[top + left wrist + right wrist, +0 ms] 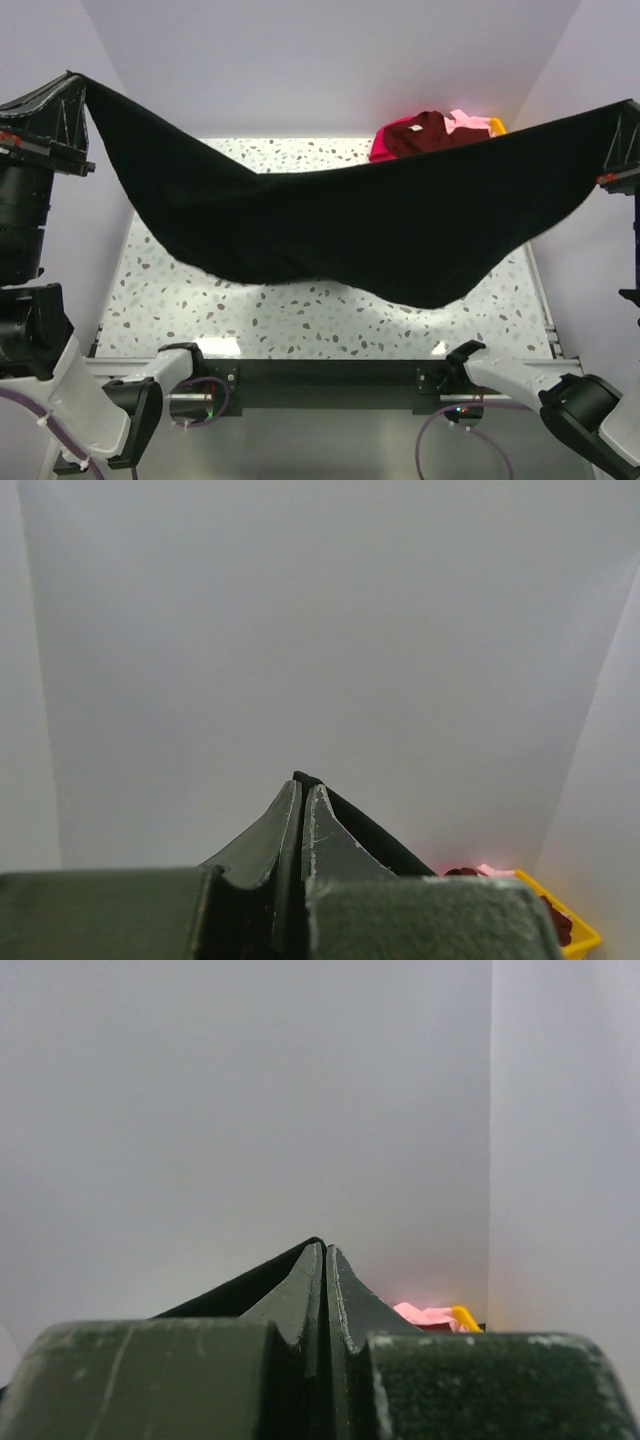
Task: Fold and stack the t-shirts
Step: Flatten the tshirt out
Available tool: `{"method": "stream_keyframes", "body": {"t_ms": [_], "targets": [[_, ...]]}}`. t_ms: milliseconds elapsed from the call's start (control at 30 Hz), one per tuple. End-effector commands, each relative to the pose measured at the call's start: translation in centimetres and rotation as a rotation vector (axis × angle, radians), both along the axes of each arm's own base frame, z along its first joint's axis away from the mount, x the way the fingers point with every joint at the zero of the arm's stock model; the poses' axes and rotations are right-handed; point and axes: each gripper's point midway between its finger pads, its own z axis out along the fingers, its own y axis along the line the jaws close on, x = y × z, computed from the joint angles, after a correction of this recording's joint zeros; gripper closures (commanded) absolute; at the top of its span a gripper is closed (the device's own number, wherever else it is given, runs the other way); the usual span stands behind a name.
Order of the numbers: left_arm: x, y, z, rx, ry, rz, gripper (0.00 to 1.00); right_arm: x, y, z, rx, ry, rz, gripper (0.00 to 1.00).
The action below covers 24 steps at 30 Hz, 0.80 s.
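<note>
**Black shirt held aloft between both arms; three shirts heaped at the yellow tray**

Containers. One yellow tray (497, 124) stands at the far right corner of the speckled table (300, 320). A heap of cloth lies at it: a maroon shirt (420, 133) on top, a magenta shirt (383, 150) showing at its left edge, and a pale pink shirt (462, 121) at the right, next to the yellow rim. The left wrist view shows dark red cloth inside the tray wall.

Task item and grippers. The black shirt (340, 220) hangs stretched across the full width of the table, clear of the surface, sagging lowest right of centre. The left gripper (76, 84) is raised at the upper left, its jaws pressed together on one end of the shirt. The right gripper (624, 112) is raised at the upper right, likewise clamped on the other end. In each wrist view a strip of black cloth runs out from between closed fingers.

Obscured. The black shirt covers the lower part of the heap and most of the tray. Only a corner of the tray shows. How much of the heap sits inside it cannot be told.
</note>
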Motion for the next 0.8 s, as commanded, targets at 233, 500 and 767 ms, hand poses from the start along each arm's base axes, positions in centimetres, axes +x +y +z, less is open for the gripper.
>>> {"method": "stream_keyframes", "body": {"t_ms": [233,500,767], "targets": [[16.7,0.9,-9.1,-0.034,0.3,-0.061,1.0,12.0,6.1,-7.0,-0.137,0.212,-0.045,1.0],[23.4,3.0,-10.9,-0.023,0.363,0.016,1.0,20.3,10.0,-10.2,-0.136,0.298,-0.004,1.0],[21.3,2.8,-5.3,-0.001,0.204,0.02,1.0,22.0,11.3,-8.3,-0.13,0.277,0.053,1.0]]}}
